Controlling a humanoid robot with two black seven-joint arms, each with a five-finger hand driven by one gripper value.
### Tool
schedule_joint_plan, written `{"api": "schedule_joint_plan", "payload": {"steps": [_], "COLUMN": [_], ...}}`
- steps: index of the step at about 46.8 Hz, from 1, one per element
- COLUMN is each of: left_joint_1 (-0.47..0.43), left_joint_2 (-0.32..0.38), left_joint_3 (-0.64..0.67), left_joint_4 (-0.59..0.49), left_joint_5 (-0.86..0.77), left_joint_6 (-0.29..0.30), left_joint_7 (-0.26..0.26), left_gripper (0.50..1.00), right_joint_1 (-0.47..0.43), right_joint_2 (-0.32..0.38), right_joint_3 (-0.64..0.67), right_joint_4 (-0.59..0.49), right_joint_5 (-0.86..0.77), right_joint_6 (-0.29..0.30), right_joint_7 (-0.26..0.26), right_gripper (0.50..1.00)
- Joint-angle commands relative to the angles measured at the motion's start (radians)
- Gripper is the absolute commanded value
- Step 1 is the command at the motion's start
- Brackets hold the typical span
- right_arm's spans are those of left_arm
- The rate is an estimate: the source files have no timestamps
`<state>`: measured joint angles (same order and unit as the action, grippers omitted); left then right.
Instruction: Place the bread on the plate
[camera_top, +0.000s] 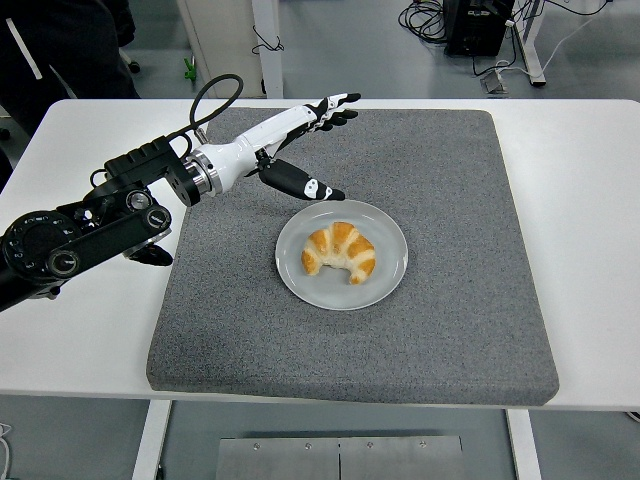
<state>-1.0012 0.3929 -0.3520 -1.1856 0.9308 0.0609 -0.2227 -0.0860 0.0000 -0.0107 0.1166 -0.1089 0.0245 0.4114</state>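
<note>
Bread (340, 253) is a croissant, lying on the plate (383, 286), roughly centred, curved side toward the far edge, both tips pointing toward the near edge. Plate is light grey, round, sitting flat on the grey mat (440, 330), about mid-mat. Mat covers the middle of the white surface (585, 250). My left hand (290, 142) is up over the far-left part of the mat, clear of plate and bread, touching neither. Fingers (335, 108) are spread apart and straight, pointing away toward the far-right, holding nothing; thumb (300, 182) sticks out separately toward the plate, tip just short of its far-left rim as seen from the head view. White forearm shell runs back left into the black wrist joint and arm links, which sit over the mat's left edge and the bare surface beside it. 1 black cable (208, 98) loops up from the wrist. My right arm is out of view. Beyond the surface: floor, a white post (267, 45), cables and a dark box (478, 22) top right, part of a person in dark clothing (55, 50) top left.
</note>
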Motion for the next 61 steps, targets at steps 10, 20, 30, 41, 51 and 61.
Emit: {"api": "schedule_joint_plan", "payload": {"steps": [10, 20, 30, 41, 51, 61], "left_joint_1": [0.072, 0.095, 0.133, 0.177, 0.174, 0.168], "left_joint_2": [-0.014, -0.016, -0.052, -0.097, -0.134, -0.141], "left_joint_3": [-0.073, -0.076, -0.139, -0.263, -0.3, -0.303], "left_joint_4": [0.012, 0.024, 0.08, 0.176, 0.279, 0.314], "left_joint_5": [-0.111, -0.265, -0.371, -0.402, -0.484, -0.54], "left_joint_6": [0.135, 0.24, 0.269, 0.267, 0.267, 0.266], "left_joint_7": [0.0, -0.004, -0.038, -0.04, -0.04, -0.067], "left_gripper": [0.966, 0.966, 0.966, 0.966, 0.966, 0.966], "right_joint_1": [0.0, 0.0, 0.0, 0.0, 0.0, 0.0], "right_joint_2": [0.0, 0.0, 0.0, 0.0, 0.0, 0.0], "right_joint_3": [0.0, 0.0, 0.0, 0.0, 0.0, 0.0], "right_joint_4": [0.0, 0.0, 0.0, 0.0, 0.0, 0.0], "right_joint_5": [0.0, 0.0, 0.0, 0.0, 0.0, 0.0], "right_joint_6": [0.0, 0.0, 0.0, 0.0, 0.0, 0.0], "right_joint_7": [0.0, 0.0, 0.0, 0.0, 0.0, 0.0], "right_gripper": [1.0, 1.0, 1.0, 1.0, 1.0, 1.0]}}
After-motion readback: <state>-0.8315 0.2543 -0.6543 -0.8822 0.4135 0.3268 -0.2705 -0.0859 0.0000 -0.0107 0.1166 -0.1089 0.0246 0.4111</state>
